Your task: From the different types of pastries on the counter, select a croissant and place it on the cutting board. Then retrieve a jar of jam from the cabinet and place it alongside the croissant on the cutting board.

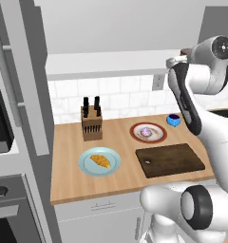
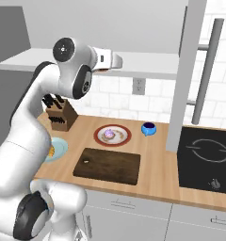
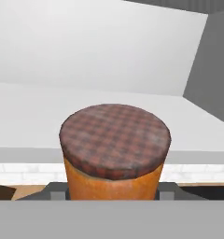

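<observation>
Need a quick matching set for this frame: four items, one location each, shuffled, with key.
Items:
1. croissant
2. frosted pastry
3. jar of jam
4. knife block

Places:
A. between the gripper fingers, up at cabinet height
B. on the red-rimmed plate
C. standing on the counter by the wall
D. on the light blue plate

Pairs: 1-D, 2-B, 3-A, 4-C

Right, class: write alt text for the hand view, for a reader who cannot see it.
A jar of jam, orange-brown with a dark checked lid, sits close up between the gripper fingers, which press its sides. Behind it are the pale floor and back wall of the cabinet.
</observation>
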Available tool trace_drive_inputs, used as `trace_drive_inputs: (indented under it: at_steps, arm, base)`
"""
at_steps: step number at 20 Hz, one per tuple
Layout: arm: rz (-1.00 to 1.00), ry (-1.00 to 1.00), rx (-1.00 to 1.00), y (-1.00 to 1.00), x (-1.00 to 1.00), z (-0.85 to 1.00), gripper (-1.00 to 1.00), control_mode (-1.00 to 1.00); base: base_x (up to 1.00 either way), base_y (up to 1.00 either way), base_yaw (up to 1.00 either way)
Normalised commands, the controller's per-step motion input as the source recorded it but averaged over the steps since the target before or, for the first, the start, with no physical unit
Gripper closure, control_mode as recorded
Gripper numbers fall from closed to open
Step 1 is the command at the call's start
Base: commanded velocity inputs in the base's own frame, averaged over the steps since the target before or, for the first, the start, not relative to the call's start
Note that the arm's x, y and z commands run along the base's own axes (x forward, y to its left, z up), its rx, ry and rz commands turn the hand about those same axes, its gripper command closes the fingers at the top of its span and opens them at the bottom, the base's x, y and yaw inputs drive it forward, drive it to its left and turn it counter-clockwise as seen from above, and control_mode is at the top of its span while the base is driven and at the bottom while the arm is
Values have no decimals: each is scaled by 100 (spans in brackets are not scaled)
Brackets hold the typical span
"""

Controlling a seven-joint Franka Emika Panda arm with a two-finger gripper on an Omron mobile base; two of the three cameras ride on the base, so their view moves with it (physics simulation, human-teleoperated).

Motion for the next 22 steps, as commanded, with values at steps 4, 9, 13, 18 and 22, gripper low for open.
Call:
trace_drive_inputs:
  at_steps: [4, 9, 13, 18, 22]
  arm:
    - [21, 0, -9, 0, -100, 30, 100, -100]
    - [25, 1, -4, 0, -100, 1, 100, -100]
    - [26, 11, 0, 0, -92, -29, 100, -100]
    - [24, 16, 0, 33, -21, -72, 100, -100]
    - [17, 12, 0, 67, -4, -57, 100, -100]
  base:
    - [0, 0, 0]
    - [0, 0, 0]
    - [0, 0, 0]
    - [0, 0, 0]
    - [0, 0, 0]
